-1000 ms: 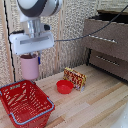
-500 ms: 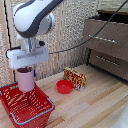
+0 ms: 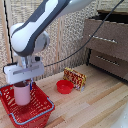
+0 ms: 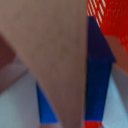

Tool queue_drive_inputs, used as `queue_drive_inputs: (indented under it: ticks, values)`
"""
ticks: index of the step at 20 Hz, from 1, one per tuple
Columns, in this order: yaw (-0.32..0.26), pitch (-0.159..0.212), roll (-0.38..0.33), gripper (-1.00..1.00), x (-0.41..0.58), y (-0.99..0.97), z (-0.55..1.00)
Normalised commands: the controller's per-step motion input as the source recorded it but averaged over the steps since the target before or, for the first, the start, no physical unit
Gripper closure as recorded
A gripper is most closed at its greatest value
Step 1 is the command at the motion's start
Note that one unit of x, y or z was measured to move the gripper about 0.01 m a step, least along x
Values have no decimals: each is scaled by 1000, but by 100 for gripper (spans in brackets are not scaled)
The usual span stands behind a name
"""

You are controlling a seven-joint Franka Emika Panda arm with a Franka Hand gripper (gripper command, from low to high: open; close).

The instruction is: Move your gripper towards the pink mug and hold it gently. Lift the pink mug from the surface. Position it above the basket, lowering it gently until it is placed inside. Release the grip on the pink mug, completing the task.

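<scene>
Hanging over the basket [image 3: 35, 107] in the exterior view, the gripper [image 3: 22, 85] was clamped on the pink mug [image 3: 22, 94], which hung at the basket's rim. Wrist view was a blurry close-up: pink mug [image 4: 55, 55] squeezed against a blue fingertip [image 4: 97, 75], red mesh [image 4: 107, 17] behind.

A home-like room; wooden dresser [image 3: 110, 42], reed-mat wall [image 3: 67, 50], wooden table top.
</scene>
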Motion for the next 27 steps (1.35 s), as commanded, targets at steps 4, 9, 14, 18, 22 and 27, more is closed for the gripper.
queue_drive_inputs:
  ticks: [4,9,14,18,22,27]
  values:
    - [82,0,-181,100,100,159,-280]
    - [19,-39,-74,-100,11,200,-113]
    - [-6,-147,-1,-100,0,151,129]
    - [-22,-138,0,-100,0,30,343]
    - [-67,-45,7,-100,119,0,571]
    - [-71,3,1,-100,244,22,807]
